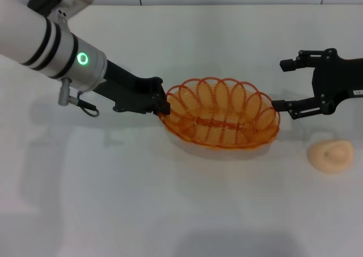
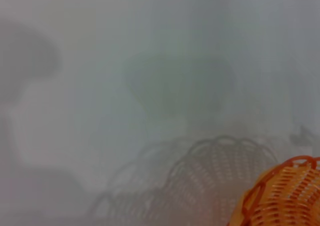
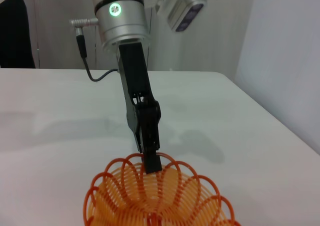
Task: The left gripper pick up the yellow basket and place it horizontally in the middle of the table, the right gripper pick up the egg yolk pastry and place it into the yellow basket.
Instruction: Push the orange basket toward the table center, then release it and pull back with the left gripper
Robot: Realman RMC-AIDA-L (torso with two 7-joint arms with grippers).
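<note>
The yellow basket (image 1: pixel 221 114) is in the middle of the table (image 1: pixel 142 206), long side across my view, tilted a little with a shadow under it. My left gripper (image 1: pixel 163 105) is shut on its left rim. From the right wrist view the left gripper (image 3: pixel 151 162) pinches the far rim of the basket (image 3: pixel 150 201). A corner of the basket (image 2: pixel 285 198) shows in the left wrist view above its shadow. My right gripper (image 1: pixel 283 85) is open and empty just right of the basket. The egg yolk pastry (image 1: pixel 330 155) lies on the table at the front right, below the right gripper.
The table's far edge meets a pale wall at the back. The left arm's silver wrist (image 1: pixel 79 61) with a green light and a cable reaches in from the upper left.
</note>
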